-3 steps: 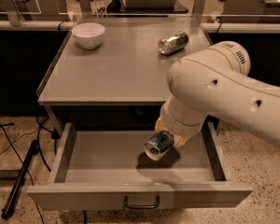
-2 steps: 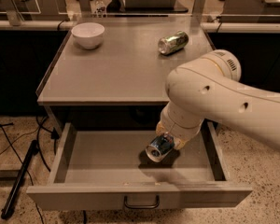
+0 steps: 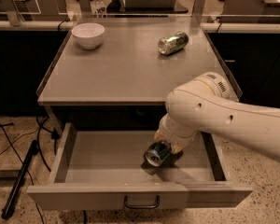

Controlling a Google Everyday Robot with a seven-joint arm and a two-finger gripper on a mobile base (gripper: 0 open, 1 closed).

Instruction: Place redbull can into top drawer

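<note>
Floor at left: dark cables and a thin black pole lay on the speckled floor beside the cabinet.
White bowl: stood upright at the back left corner of the grey table top.
Top drawer: stood pulled well out below the table top, with its dark bar handle at the middle of the front panel.
Redbull can: was inside the top drawer, right of centre, tilted with one round end facing the camera and a shadow on the drawer floor under it.
Gripper: was down inside the drawer, pinching the redbull can from both sides, with yellowish fingers showing just beside it.
Greenish-silver can: lay on its side at the back right of the table top, well apart from the bowl.
Arm: was white and thick, and reached in from the right edge over the drawer's right side.
</note>
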